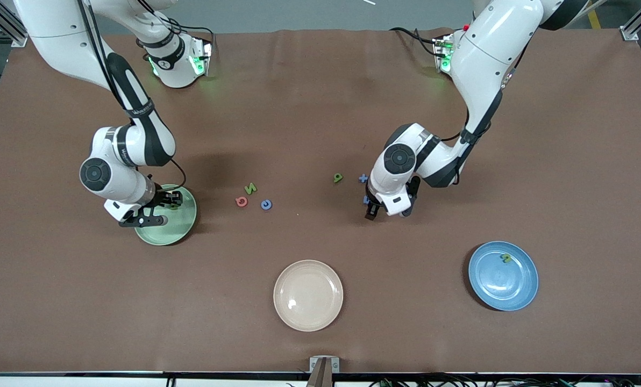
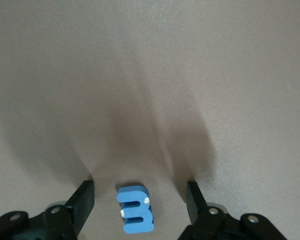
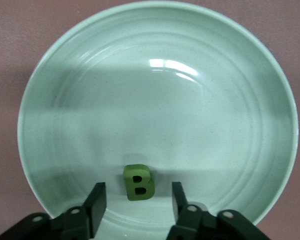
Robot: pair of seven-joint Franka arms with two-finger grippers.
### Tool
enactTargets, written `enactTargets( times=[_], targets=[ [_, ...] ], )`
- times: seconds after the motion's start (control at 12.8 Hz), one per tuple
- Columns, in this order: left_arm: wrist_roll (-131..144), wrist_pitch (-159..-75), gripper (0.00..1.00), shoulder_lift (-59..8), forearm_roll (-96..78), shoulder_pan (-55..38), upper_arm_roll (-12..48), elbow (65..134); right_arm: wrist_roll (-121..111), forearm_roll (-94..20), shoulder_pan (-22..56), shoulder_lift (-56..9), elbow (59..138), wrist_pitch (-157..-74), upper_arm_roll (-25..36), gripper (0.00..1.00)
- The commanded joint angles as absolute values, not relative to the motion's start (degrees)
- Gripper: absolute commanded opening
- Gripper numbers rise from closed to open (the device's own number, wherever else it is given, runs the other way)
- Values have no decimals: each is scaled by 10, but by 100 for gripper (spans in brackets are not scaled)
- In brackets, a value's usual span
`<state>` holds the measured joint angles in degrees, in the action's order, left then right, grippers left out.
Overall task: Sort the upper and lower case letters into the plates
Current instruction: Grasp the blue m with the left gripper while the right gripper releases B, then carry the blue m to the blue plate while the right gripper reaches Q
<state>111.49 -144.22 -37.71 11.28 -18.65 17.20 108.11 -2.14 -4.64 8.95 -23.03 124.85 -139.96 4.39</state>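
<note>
My right gripper (image 1: pixel 169 209) is open low over the pale mint green plate (image 1: pixel 183 228). In the right wrist view a green letter B (image 3: pixel 138 182) lies in the plate (image 3: pixel 155 90) between the open fingers (image 3: pixel 96 202), untouched. My left gripper (image 1: pixel 368 204) is open, down at the table, straddling a blue letter (image 1: pixel 365 200). In the left wrist view this blue letter (image 2: pixel 135 209) lies between the fingers (image 2: pixel 83 200) without contact. The blue plate (image 1: pixel 503 287) holds one green letter (image 1: pixel 506 258). A green letter (image 1: pixel 337 178) and a blue letter (image 1: pixel 363 178) lie beside the left gripper.
A green letter (image 1: pixel 250 188), a pink letter (image 1: pixel 241 201) and a blue letter (image 1: pixel 266 204) lie together mid-table, between the mint plate and the left gripper. A cream-beige plate (image 1: pixel 308 295) sits nearest the front camera.
</note>
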Motion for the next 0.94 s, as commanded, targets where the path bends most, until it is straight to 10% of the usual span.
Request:
enactTargets(
  times=[0.0,0.31,0.86],
  targets=[
    [1130,-1463,62,-360,111,-166,196,1112,-21,-47,81,-216,1237,-1370,35,100],
    [1132,-1489,0,-362,112,-156,207,1128,-16,-54,83,-214,1171,-1282,33,100],
    [936,-1480,0,-315,120,-57,205,1085,132,-55,153,-216,1152,-1287,31,100]
  ],
)
